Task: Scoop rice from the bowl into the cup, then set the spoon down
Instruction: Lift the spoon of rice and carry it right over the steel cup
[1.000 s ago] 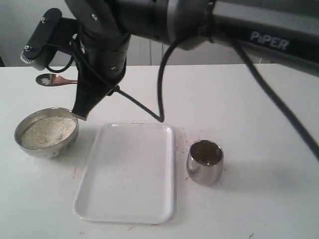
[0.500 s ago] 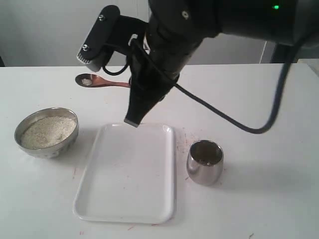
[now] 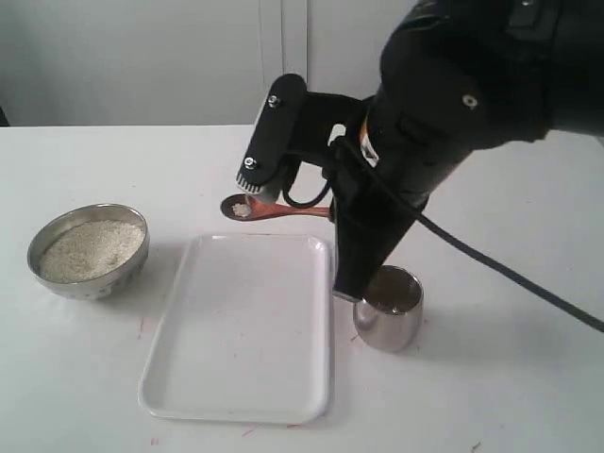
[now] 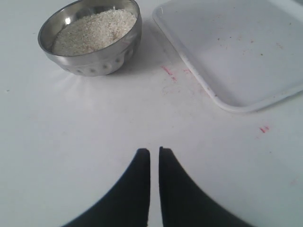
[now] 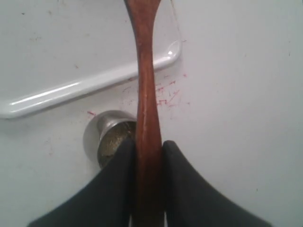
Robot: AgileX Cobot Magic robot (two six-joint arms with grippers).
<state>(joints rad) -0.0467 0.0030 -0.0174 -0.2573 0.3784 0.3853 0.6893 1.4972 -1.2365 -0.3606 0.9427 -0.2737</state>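
My right gripper (image 3: 345, 279) (image 5: 149, 144) is shut on the handle of the reddish-brown spoon (image 3: 283, 209) (image 5: 146, 85). The spoon is held about level, and its oval end (image 3: 243, 208) carries a small heap of rice above the tray's far edge. The steel cup (image 3: 388, 308) (image 5: 110, 138) stands just below and beside the right fingers; its inside looks dark and speckled. The steel bowl (image 3: 57, 283) (image 4: 102, 67) sits far left, filled with off-white rice (image 3: 92, 249) (image 4: 94, 29). My left gripper (image 4: 154, 150) is shut and empty, low over the table near the bowl.
A white rectangular tray (image 3: 241, 377) (image 4: 236, 52) (image 5: 90, 87) lies between bowl and cup with nothing on it. Small red marks dot the white table (image 3: 500, 377) around the tray. A black cable trails from the right arm toward the right edge.
The right arm has swung rightward and down with the loaded spoon, from above the bowl, across the tray, to just beside the cup. Bowl, cup and tray have not moved.
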